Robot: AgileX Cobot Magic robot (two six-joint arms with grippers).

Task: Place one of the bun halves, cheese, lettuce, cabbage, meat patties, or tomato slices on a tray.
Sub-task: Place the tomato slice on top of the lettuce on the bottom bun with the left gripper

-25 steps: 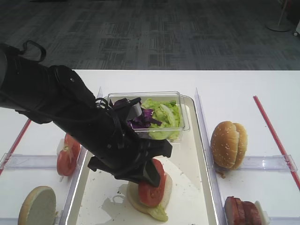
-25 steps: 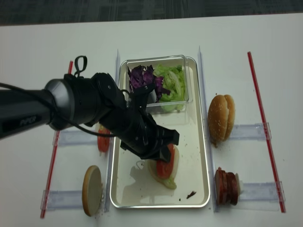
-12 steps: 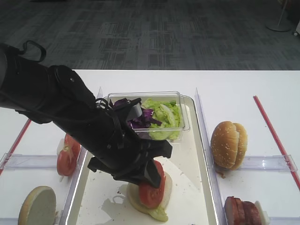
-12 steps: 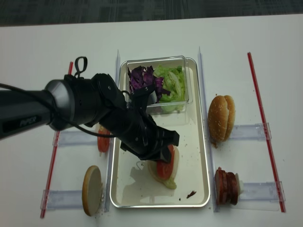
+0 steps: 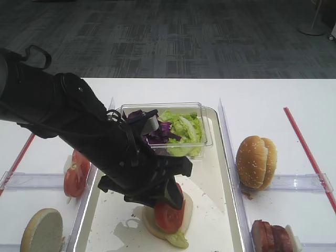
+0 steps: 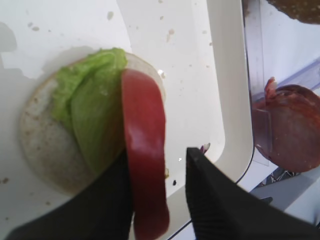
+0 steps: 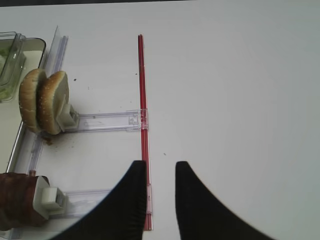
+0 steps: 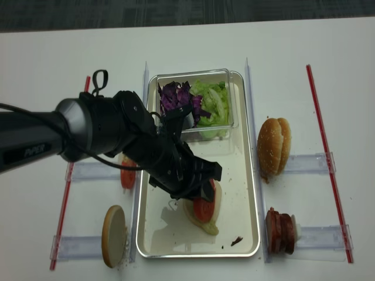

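On the silvery tray a bun half lies cut face up with lettuce on it. A red tomato slice stands on edge over that stack. It leans against one finger of my left gripper, and a gap shows between it and the other finger, so the jaws stand open around it. My right gripper hangs open and holds nothing, over the white table beside a red strip.
A clear tub with lettuce and purple cabbage sits at the tray's far end. Bun halves and meat patties stand in racks on the right. Tomato slices and a bun half are on the left.
My left jaws have parted around the tomato slice, which now rests on the lettuce and bun. The arm has hardly moved.
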